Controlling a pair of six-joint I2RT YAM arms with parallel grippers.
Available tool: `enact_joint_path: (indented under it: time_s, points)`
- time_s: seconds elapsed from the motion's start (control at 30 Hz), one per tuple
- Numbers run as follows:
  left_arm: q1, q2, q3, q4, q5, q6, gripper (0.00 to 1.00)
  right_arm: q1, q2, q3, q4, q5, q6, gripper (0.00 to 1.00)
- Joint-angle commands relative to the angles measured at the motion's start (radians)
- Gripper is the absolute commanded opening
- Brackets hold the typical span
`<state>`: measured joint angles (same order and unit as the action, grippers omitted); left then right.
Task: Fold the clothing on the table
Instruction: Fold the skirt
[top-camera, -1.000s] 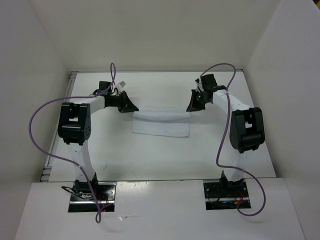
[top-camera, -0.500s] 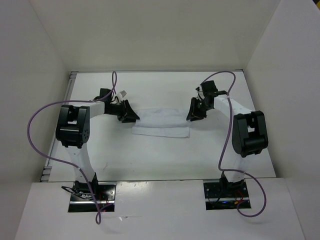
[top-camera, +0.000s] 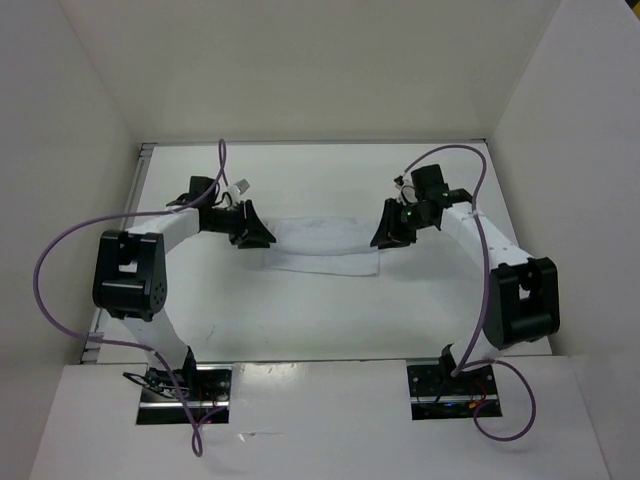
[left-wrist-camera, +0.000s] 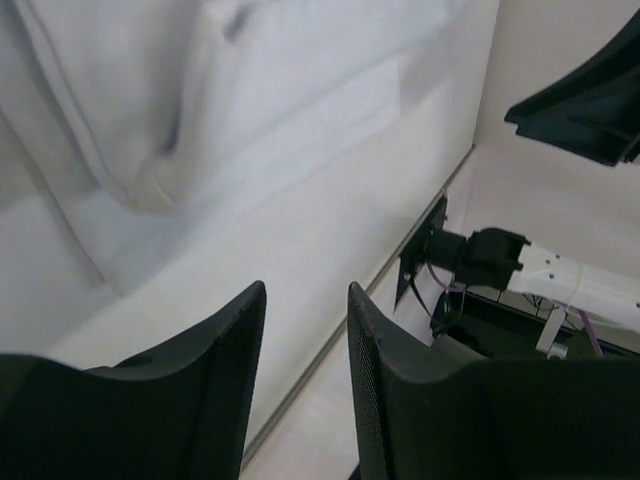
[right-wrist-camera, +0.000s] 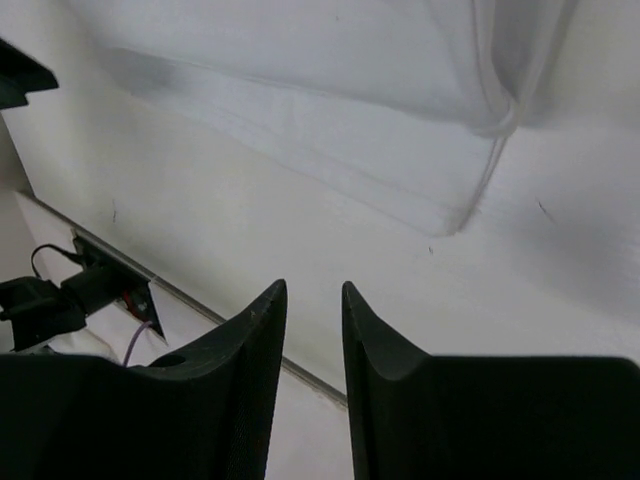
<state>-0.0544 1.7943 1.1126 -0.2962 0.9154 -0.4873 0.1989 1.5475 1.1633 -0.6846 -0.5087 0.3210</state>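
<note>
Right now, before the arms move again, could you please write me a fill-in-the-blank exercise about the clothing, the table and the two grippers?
1. The clothing lies on the table, and both are ___ in colour.
2. Seen from above, the clothing lies ___ the left gripper and the right gripper.
3. In the wrist views, the jaws of both grippers stand ___, with nothing held.

Missing words: white; between; open.

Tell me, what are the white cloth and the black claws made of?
The clothing looks like thin, soft fabric: it wrinkles and folds. The left claw and right claw seem matte black plastic, probably: dull, smoothly moulded, no shine.
</note>
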Motion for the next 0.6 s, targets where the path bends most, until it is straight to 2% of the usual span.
enact_joint_path:
  time_s: [0.0, 0.1, 0.2, 0.23, 0.33, 0.47, 0.57]
  points:
    - [-0.004, -0.108, -0.069, -0.111, 0.051, 0.065, 0.46, 0.016, -0.099, -0.024, -0.066, 0.075, 0.049, 0.34]
    - [-0.004, -0.131, -0.082, -0.152, 0.031, 0.09, 0.46, 0.016, -0.093, 0.041, -0.052, 0.137, 0.059, 0.34]
    - [-0.004, -0.11, 0.007, -0.152, -0.025, 0.066, 0.44, 0.016, 0.038, 0.145, -0.001, 0.163, 0.059, 0.18]
    - [-0.004, -0.078, 0.036, -0.133, -0.026, 0.053, 0.35, 0.016, 0.08, 0.204, 0.009, 0.173, 0.059, 0.06]
    - [-0.004, 0.003, 0.168, -0.096, -0.078, 0.001, 0.0, 0.016, 0.232, 0.32, 0.019, 0.189, 0.059, 0.01]
    - [-0.004, 0.091, 0.303, -0.04, -0.128, -0.048, 0.0, 0.016, 0.354, 0.429, 0.028, 0.225, 0.059, 0.0]
    - [-0.004, 0.125, 0.325, 0.062, -0.128, -0.086, 0.0, 0.016, 0.434, 0.506, 0.017, 0.161, 0.049, 0.0]
